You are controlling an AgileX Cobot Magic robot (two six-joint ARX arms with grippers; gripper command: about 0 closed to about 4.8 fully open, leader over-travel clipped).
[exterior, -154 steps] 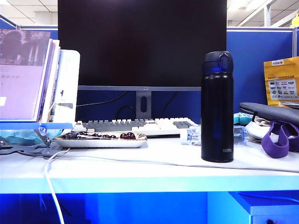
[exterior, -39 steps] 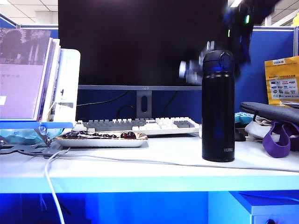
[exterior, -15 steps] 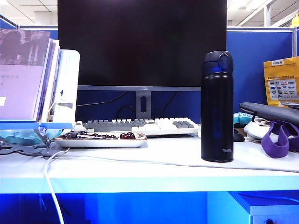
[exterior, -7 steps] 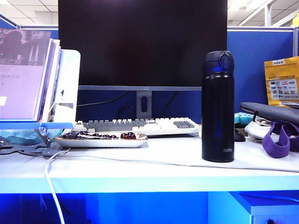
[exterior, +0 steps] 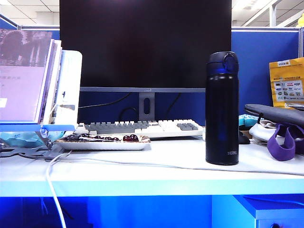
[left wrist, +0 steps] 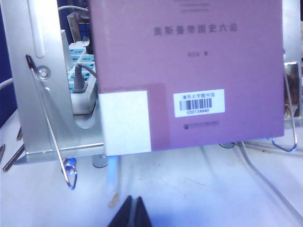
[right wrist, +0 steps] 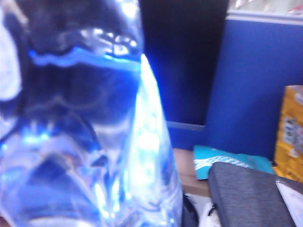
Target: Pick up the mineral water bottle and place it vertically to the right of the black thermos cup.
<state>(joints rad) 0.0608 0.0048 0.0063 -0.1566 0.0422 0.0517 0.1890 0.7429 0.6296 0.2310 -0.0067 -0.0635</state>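
Note:
The black thermos cup (exterior: pixel 222 109) stands upright on the white desk (exterior: pixel 156 178), right of centre in the exterior view. The mineral water bottle (right wrist: pixel 90 132) is clear plastic with blue glints. It fills much of the right wrist view, close to the camera and raised above the desk. My right gripper is shut on it, with its fingers hidden behind the bottle. Bottle and right arm are both outside the exterior view. My left gripper (left wrist: pixel 133 213) is shut and empty, low over the desk in front of a purple book (left wrist: pixel 199 56).
A dark monitor (exterior: pixel 145 42) and a keyboard (exterior: pixel 142 127) sit behind the thermos. A plate (exterior: pixel 99 142) and a book stand (exterior: pixel 28 80) are at the left. A grey bag (exterior: pixel 275 114), a purple strap (exterior: pixel 280 142) and a yellow box (exterior: pixel 286 88) crowd the right. A white cable (exterior: pixel 142 164) crosses the desk.
The bottle lay behind the thermos, then my right arm lifted it past the thermos lid and out of the exterior view. That view has not changed over the last second.

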